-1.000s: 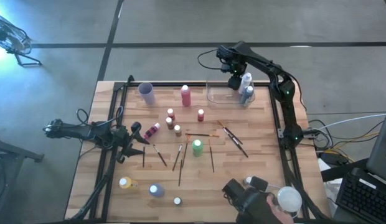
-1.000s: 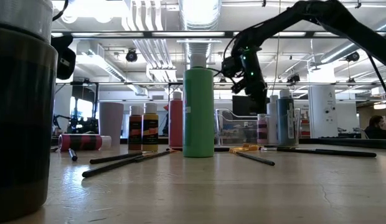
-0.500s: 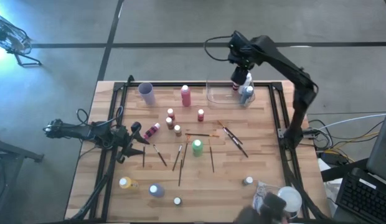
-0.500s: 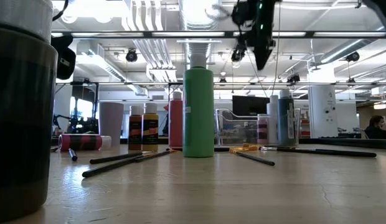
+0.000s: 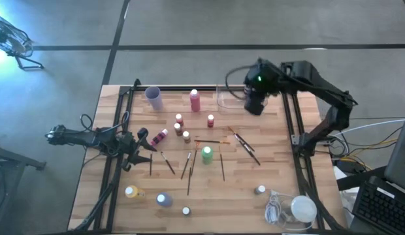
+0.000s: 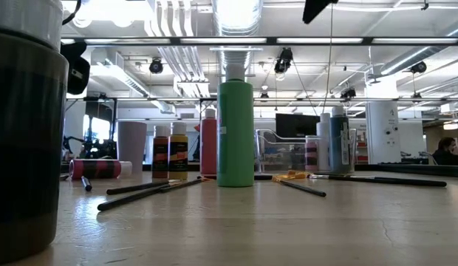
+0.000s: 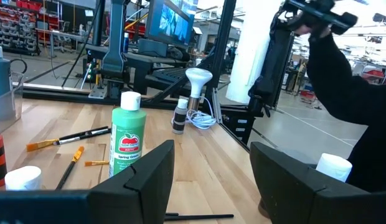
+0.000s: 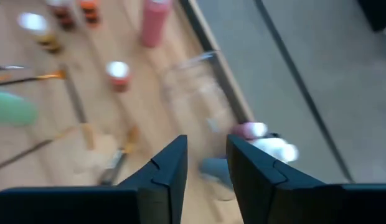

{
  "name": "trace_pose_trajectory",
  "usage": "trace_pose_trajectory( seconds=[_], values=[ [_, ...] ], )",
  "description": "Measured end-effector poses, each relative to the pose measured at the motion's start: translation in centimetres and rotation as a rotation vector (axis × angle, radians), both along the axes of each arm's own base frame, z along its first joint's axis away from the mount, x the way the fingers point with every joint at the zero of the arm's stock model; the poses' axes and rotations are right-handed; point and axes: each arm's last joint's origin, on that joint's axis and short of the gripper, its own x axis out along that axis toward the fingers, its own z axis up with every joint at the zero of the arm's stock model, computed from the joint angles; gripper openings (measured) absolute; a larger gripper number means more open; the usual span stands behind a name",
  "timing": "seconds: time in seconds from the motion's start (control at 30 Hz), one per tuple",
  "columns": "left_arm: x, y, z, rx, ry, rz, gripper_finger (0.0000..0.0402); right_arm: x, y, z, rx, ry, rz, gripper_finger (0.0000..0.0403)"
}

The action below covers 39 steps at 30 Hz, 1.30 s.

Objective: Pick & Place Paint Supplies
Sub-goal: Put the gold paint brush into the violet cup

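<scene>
The tall green paint bottle with a white cap (image 6: 236, 133) shows a label that reads "Spring Green". From table height it stands nearest the middle of the wooden table (image 6: 288, 229), thin dark paintbrushes (image 6: 144, 193) lying beside it, and small red-and-yellow bottles (image 6: 170, 151) and a pink bottle (image 6: 208, 144) stand behind.

Looking straight down, a yellow bottle (image 5: 131, 192), a purple one (image 5: 163, 199) and a small white-capped one (image 5: 186, 211) sit along the near edge, which the level view hides behind a dark blurred mass.

The left gripper (image 7: 211, 180) rests low at the table's left side, its fingers parted with nothing between them; the green bottle stands a little ahead of it, and a magenta bottle (image 5: 159, 137) lies on its side just beside it.

Farthest off, the right gripper (image 8: 205, 168) hangs above the clear plastic tray (image 5: 230, 98) at the far edge. Its fingers leave a narrow gap and hold nothing. Below them, blurred, bottles (image 8: 264, 146) stand in the tray; the overhead view hides them under the arm.
</scene>
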Motion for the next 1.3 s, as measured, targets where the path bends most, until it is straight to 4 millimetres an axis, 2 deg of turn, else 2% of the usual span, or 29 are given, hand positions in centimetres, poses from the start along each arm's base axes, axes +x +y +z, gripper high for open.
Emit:
trace_pose_trajectory(
  seconds=[0.17, 0.4, 0.63, 0.93, 1.13, 1.3],
  values=[
    [0.0, 0.0, 0.0, 0.000, 0.000, 0.000, 0.0216, 0.9, 2.9, -1.3, 0.066, -0.012, -0.007, 0.0081],
    [0.0, 0.0, 0.0, 0.000, -0.001, 0.000, 0.0216, 3.3, 4.3, -7.0, 0.096, 0.112, 0.009, 0.0071],
    [0.0, 0.0, 0.0, 0.000, 0.000, 0.000, 0.0216, 5.1, 3.8, -12.2, 0.097, 0.095, -0.004, 0.0108],
    [0.0, 0.0, 0.0, 0.000, 0.000, 0.000, 0.0216, 5.1, 1.7, -17.2, 0.113, 0.097, -0.089, 0.0169],
    [0.0, 0.0, 0.0, 0.000, 0.000, 0.000, 0.0216, 4.7, 0.9, -19.6, 0.120, 0.108, -0.120, 0.0189],
    [0.0, 0.0, 0.0, 0.000, 0.000, 0.000, 0.0216, 5.4, 0.6, -20.5, 0.100, 0.019, -0.102, 0.0190]
  ],
)
